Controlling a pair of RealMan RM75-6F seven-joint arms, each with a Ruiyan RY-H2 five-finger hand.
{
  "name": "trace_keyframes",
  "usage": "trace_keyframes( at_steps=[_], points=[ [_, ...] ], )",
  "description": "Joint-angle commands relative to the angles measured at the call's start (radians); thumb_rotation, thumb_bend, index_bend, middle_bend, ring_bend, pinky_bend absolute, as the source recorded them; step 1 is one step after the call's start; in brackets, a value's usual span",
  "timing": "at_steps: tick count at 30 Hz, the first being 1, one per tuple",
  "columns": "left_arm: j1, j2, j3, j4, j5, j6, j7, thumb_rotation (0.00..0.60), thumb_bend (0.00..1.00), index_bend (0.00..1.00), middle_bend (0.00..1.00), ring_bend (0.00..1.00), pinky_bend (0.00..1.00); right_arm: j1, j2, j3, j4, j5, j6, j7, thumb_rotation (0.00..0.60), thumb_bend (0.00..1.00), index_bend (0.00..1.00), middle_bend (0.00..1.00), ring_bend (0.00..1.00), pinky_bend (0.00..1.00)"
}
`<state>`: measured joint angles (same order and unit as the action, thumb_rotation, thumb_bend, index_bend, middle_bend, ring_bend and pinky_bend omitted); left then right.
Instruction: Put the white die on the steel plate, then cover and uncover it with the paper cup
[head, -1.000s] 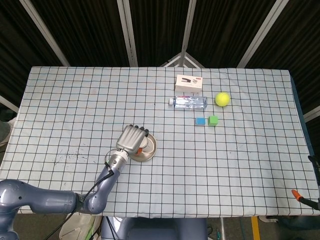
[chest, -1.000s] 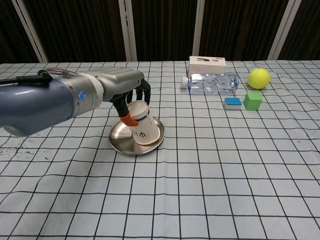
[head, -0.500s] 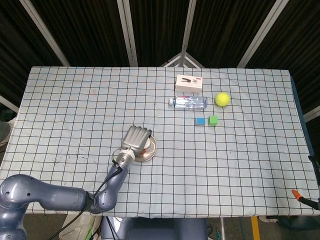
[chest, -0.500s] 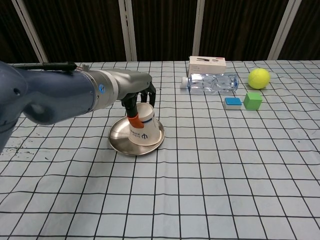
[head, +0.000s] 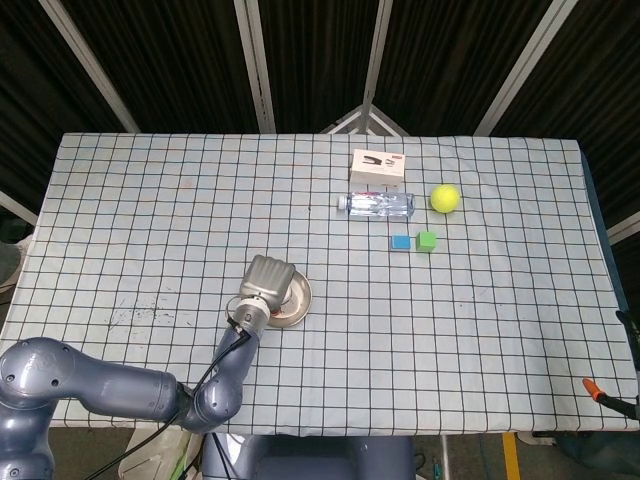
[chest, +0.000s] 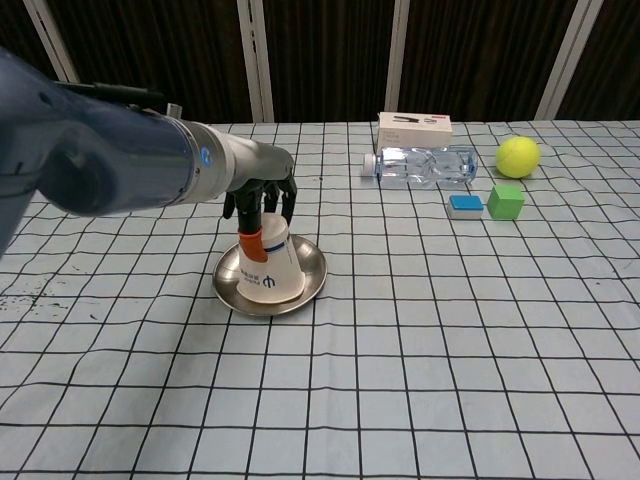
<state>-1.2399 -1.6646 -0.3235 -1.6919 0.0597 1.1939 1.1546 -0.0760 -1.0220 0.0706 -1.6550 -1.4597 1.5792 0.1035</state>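
Note:
A white paper cup (chest: 267, 266) stands mouth down on the round steel plate (chest: 310, 270), left of the table's middle. My left hand (chest: 258, 195) grips the cup's upturned base from above, fingers wrapped around it. In the head view the left hand (head: 268, 282) hides the cup, and only the steel plate's (head: 300, 296) right rim shows beside it. The white die is hidden in both views. My right hand's fingers show at the head view's right edge.
At the back right lie a white box (chest: 414, 127), a clear plastic bottle (chest: 420, 165) on its side, a yellow-green tennis ball (chest: 517, 156), a green cube (chest: 506, 201) and a small blue block (chest: 465, 205). The checked tablecloth (chest: 420, 340) covers the table.
My left hand has turned the tilted cup upright, mouth down, and set it flat on the plate. Cup and hand shifted slightly left.

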Motion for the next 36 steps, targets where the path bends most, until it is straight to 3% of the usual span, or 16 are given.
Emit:
trace_keyframes(
  at_steps=[1,11,25,36],
  points=[
    [0.006,0.005,0.003,0.005,-0.015,-0.017,-0.011,0.6,0.44,0.54,0.47,0.38,0.4,0.0,-0.001,0.0,0.0,0.003,-0.002,-0.003,0.6,0.13,0.13,0.14,0.1,0.02],
    [0.006,0.007,0.033,0.041,0.004,-0.037,-0.027,0.6,0.44,0.54,0.47,0.38,0.4,0.003,-0.003,0.001,0.001,0.008,-0.008,-0.005,0.6,0.13,0.13,0.14,0.1,0.02],
    [0.019,-0.071,0.138,0.162,0.295,0.059,-0.068,0.6,0.44,0.54,0.47,0.38,0.4,0.006,-0.004,0.0,-0.002,0.011,-0.017,-0.006,0.6,0.13,0.13,0.14,0.1,0.02],
    [0.064,-0.116,0.178,0.244,0.449,-0.019,-0.178,0.6,0.45,0.54,0.47,0.38,0.4,0.005,-0.001,0.002,-0.002,0.014,-0.017,-0.001,0.6,0.13,0.13,0.14,0.1,0.02]
  ],
)
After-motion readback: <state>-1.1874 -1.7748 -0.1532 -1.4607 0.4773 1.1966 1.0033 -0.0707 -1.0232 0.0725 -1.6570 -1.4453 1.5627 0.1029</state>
